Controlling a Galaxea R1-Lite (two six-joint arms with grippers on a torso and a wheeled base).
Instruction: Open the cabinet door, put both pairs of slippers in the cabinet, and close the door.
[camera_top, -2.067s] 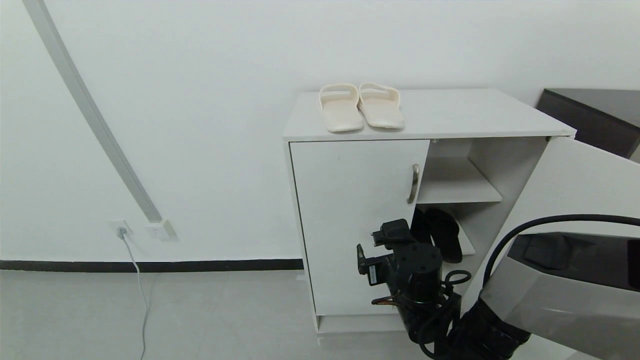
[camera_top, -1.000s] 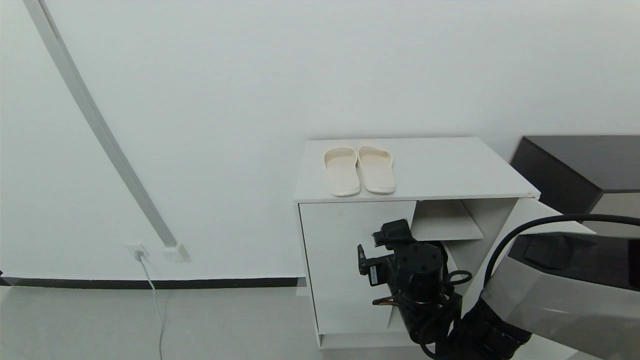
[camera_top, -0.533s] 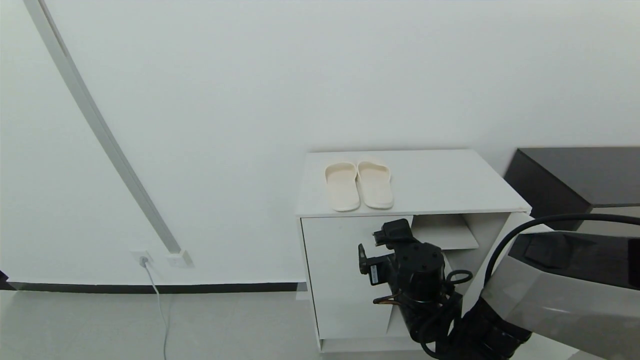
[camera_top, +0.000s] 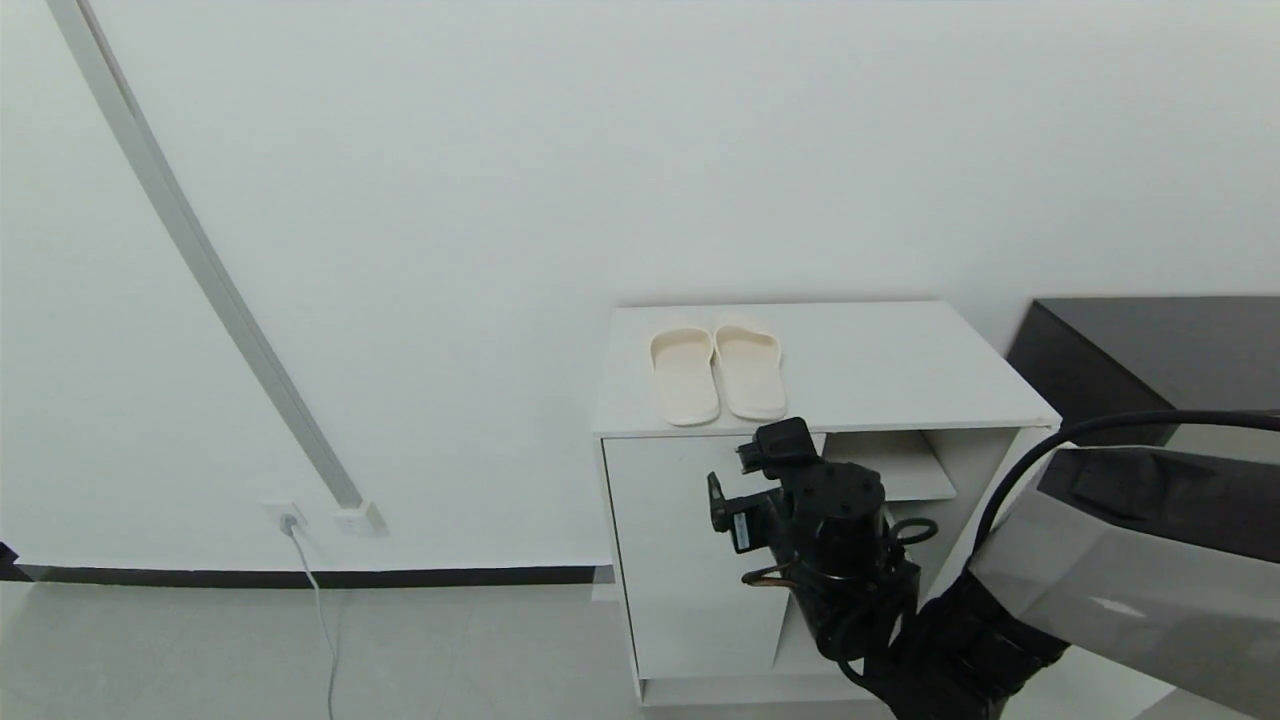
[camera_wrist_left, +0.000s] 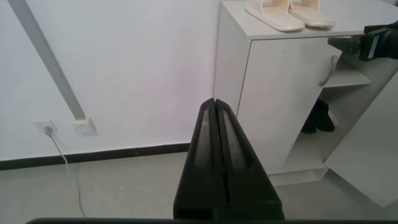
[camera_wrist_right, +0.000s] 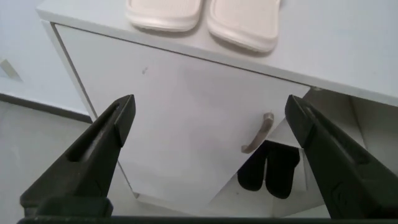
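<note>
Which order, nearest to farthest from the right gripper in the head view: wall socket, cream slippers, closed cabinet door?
1. Closed cabinet door, just ahead of the right gripper.
2. Cream slippers, on the cabinet top.
3. Wall socket, far to its left.

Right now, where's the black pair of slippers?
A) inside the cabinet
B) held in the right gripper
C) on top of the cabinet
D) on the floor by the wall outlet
A: the black slippers stand inside the cabinet, seen through its open side. It is the cream pair that lies on top.
</note>
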